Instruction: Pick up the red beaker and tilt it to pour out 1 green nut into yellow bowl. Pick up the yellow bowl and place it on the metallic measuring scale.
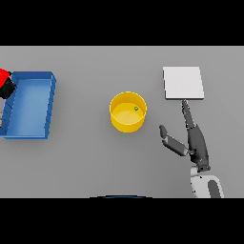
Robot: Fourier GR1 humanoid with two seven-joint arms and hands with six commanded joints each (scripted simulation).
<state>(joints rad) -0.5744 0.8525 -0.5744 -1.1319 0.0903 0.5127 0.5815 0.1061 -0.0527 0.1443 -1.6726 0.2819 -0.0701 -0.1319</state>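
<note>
Head view: I have the round yellow plastic bowl (127,112) sitting upright mid-table, and there's a small green nut (136,108) inside it, up near the far-right part of its floor. So the pour looks done to me; the bowl's move is what's left. My dark right hand (190,140) rests to the bowl's right and a little nearer to me, apart from it, fingers straight and together, thumb stuck out toward the bowl, nothing held. The flat square metallic measuring scale (183,83) lies just beyond that hand's fingertips, far-right of the bowl. So the bowl is to the left of my right hand, and that hand is clearly the nearer one. The red beaker (4,76) peeks in at the far left edge beside the open blue rectangular tray (47,102); something dark holds it there, probably my left hand, but I can't tell.
</note>
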